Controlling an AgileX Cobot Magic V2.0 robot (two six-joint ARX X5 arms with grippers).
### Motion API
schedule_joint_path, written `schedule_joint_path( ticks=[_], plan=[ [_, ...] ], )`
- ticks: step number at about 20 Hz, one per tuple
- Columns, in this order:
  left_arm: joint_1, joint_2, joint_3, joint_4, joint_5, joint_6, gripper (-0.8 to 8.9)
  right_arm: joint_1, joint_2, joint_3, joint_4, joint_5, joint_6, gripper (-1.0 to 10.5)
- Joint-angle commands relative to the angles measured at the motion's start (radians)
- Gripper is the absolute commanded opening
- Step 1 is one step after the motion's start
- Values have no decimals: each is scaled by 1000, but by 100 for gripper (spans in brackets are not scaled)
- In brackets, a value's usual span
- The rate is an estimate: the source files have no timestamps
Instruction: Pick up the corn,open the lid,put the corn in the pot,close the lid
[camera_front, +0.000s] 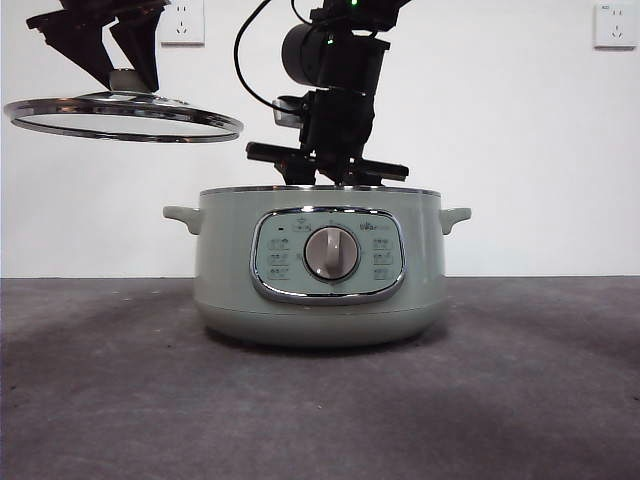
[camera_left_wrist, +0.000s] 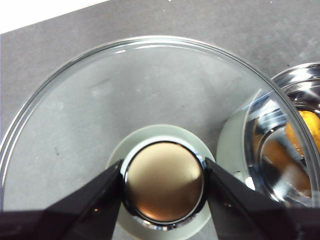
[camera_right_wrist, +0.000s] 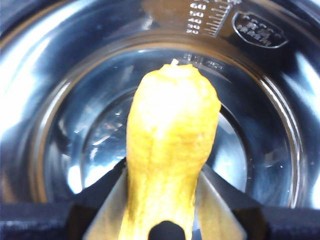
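Over the open pot (camera_front: 320, 290), the right hand (camera_right_wrist: 167, 200) clamps the corn (camera_right_wrist: 170, 150) above its steel bowl; beside it, the left hand (camera_left_wrist: 162, 182) grips the lid (camera_front: 120, 115) by its knob (camera_left_wrist: 164, 181), aloft.

Pot (camera_front: 320, 275) at centre of tabletop (camera_front: 100, 400), lid (camera_front: 125, 117) aloft at its 10 o'clock in left pincer (camera_left_wrist: 164, 182), corn (camera_right_wrist: 170, 150) in right pincer (camera_right_wrist: 162, 190) inside pot's mouth.
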Motion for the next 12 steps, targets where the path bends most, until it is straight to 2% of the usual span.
schedule_joint_path(
  ticks=[1, 6, 7, 9, 10, 12],
  plan=[
    [3, -24, 7, 31, 10, -3, -12, 6, 36, 3, -5, 3, -7, -17],
    [3, -24, 7, 29, 10, -3, -12, 13, 54, 3, -24, 8, -1, 7],
    [3, -24, 7, 29, 10, -3, -12, 13, 54, 3, -26, 8, 5, 92],
    [3, -24, 6, 27, 11, -3, -12, 13, 54, 3, -31, 8, 5, 361],
    [3, -24, 6, 27, 13, -3, -12, 17, 53, 3, -30, 9, 6, 436],
    [3, -24, 5, 26, 13, -3, -12, 26, 23, 4, -42, 54, 4, 446]
  ],
)
